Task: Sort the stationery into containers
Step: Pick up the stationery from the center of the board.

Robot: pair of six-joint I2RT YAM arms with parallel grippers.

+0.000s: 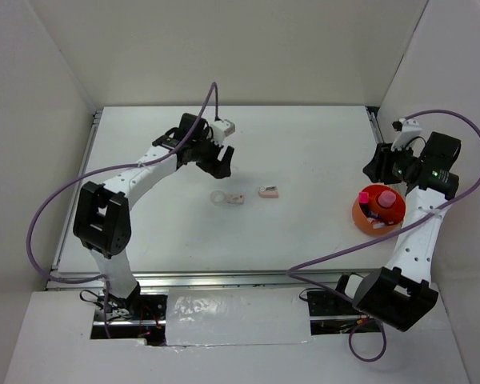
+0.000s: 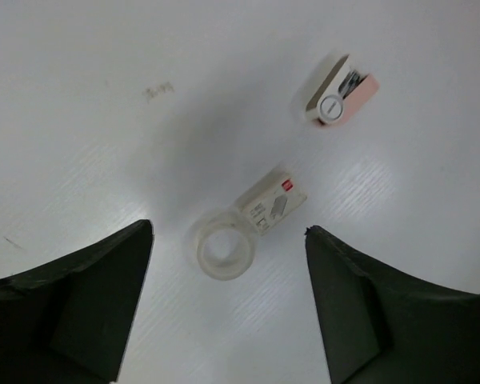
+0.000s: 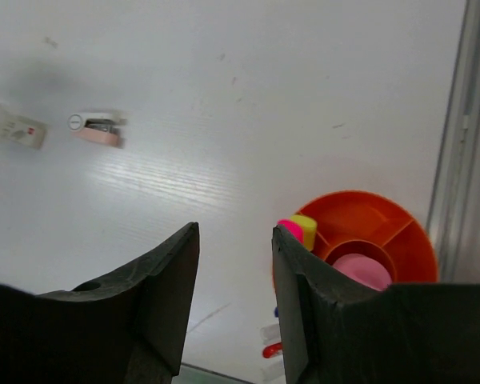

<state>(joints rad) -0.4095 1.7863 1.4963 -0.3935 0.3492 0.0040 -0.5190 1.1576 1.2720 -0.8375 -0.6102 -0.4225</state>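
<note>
Hovering our released left claw over the clear tape ring, we judged a centred descent best, sparing the touching eraser; our right claw gaped empty.

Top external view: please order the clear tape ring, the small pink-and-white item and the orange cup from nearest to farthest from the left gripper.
1. The clear tape ring, just near-side of the left gripper.
2. The small pink-and-white item, mid-table, further right.
3. The orange cup, far right.
</note>
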